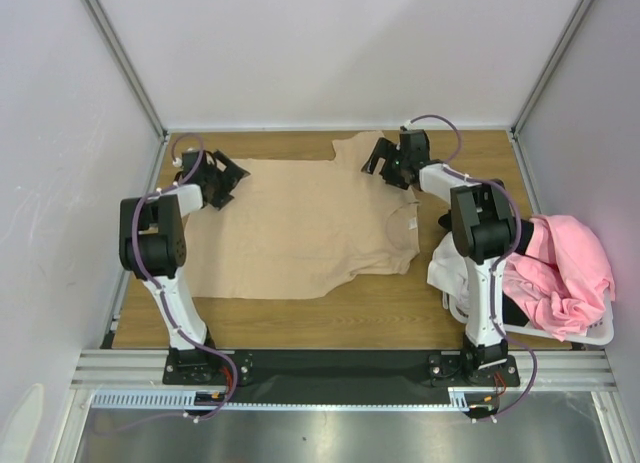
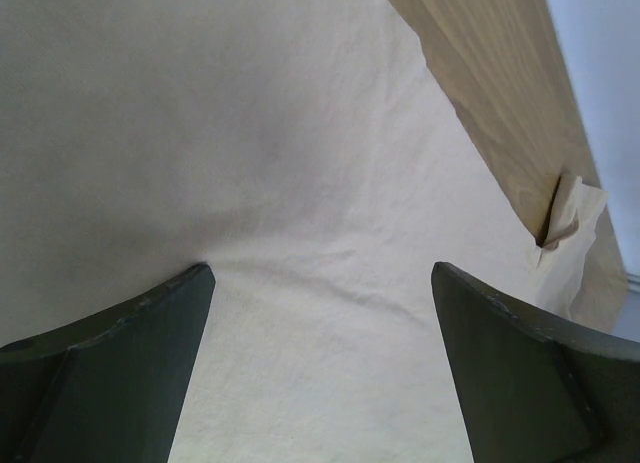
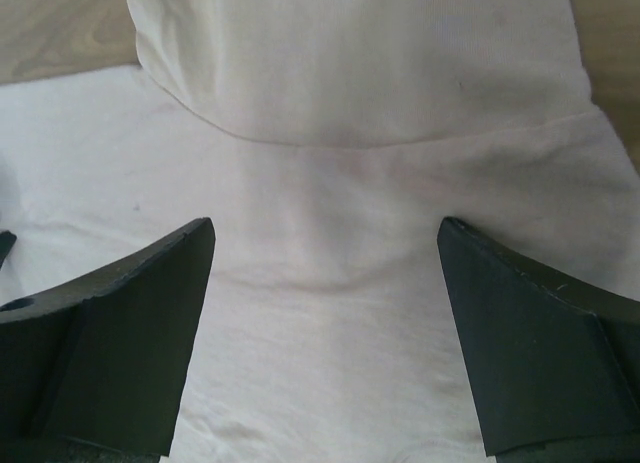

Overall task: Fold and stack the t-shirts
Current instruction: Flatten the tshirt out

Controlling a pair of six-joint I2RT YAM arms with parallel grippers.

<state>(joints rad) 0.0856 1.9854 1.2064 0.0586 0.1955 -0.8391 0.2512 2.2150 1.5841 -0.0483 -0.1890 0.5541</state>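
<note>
A tan t-shirt (image 1: 300,228) lies spread flat on the wooden table (image 1: 330,318), collar to the right, one sleeve pointing to the far edge. My left gripper (image 1: 222,179) is open over the shirt's far left corner; its wrist view shows bare tan cloth (image 2: 300,183) between the spread jaws. My right gripper (image 1: 385,159) is open at the far sleeve and shoulder; its wrist view shows the sleeve seam (image 3: 330,143) between the jaws. A pink shirt (image 1: 565,273) and a white one (image 1: 450,263) lie piled in the basket at the right. Black cloth shows there too.
A white plastic laundry basket (image 1: 590,335) stands at the table's right edge beside the right arm's base. White walls close in the table on the left, back and right. Bare wood shows along the near edge and at the far right corner.
</note>
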